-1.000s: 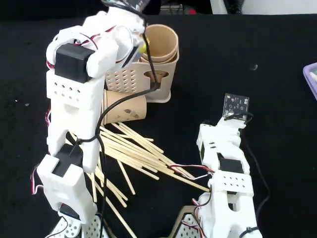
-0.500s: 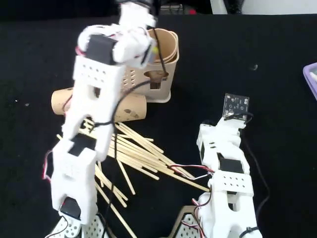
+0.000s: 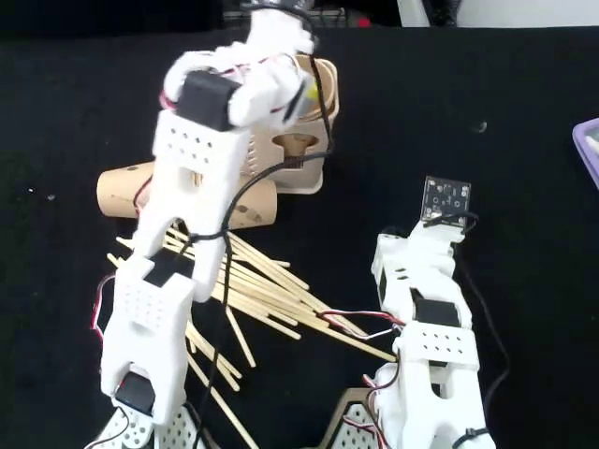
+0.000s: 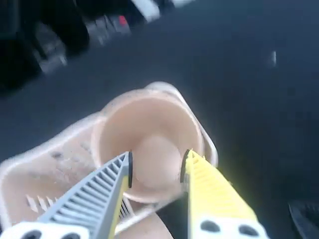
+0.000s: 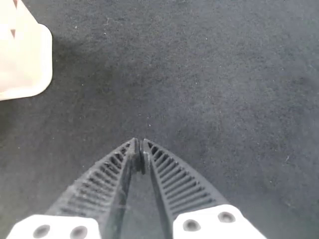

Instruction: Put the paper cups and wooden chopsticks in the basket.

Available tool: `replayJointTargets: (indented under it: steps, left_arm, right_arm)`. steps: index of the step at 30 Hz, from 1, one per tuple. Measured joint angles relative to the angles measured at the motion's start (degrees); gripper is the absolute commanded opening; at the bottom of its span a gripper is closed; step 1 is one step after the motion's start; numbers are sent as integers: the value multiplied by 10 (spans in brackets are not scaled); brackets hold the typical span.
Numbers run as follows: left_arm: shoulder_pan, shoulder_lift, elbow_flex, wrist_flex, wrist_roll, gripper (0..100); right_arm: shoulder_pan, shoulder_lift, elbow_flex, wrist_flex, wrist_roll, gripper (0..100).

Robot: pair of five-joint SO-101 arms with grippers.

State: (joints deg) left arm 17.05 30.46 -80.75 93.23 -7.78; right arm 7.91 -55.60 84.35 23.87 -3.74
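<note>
The basket (image 3: 304, 176) stands at the far side of the black table (image 3: 524, 187), and paper cups (image 3: 321, 89) sit nested upright in one end of it, mouths up. In the left wrist view the rest of the basket's floor (image 4: 45, 169) beside the cups looks bare.

The left gripper (image 4: 157, 167) hangs right over the mouth of the top cup (image 4: 149, 134), jaws spread with nothing between them (one finger grey, the other yellow). Whether the tips touch the rim cannot be told.

More paper cups (image 3: 122, 190) lie on their side just in front of the basket, an end showing on either side of the left arm (image 3: 192, 159); one stack or separate cups, I cannot tell. The wooden chopsticks (image 3: 271, 290) lie scattered in a loose fan on the table, nearer the arm bases.

The right gripper (image 5: 138, 149) points down at bare table with jaws pressed together, a corner of the basket (image 5: 25, 59) not far off.
</note>
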Motion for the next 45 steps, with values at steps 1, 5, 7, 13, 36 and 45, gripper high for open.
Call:
replayJointTargets:
  steps: [1, 5, 7, 13, 36, 45]
  left_arm:
    - [-7, 0, -24, 0, 0, 188]
    - [-51, -2, -105, 18, 0, 188]
    - [-75, -14, -114, 50, 2, 185]
    - [-189, -100, -78, 76, 2, 189]
    - [-317, -482, 984, -229, -62, 270]
    - [-295, -527, 1151, -403, -53, 264]
  right_arm:
    - [0, 0, 0, 0, 0, 12]
    - [0, 0, 2, 0, 0, 12]
    - [0, 0, 2, 0, 0, 12]
    - [0, 0, 2, 0, 0, 12]
    - [0, 0, 2, 0, 0, 12]
    - [0, 0, 2, 0, 0, 12]
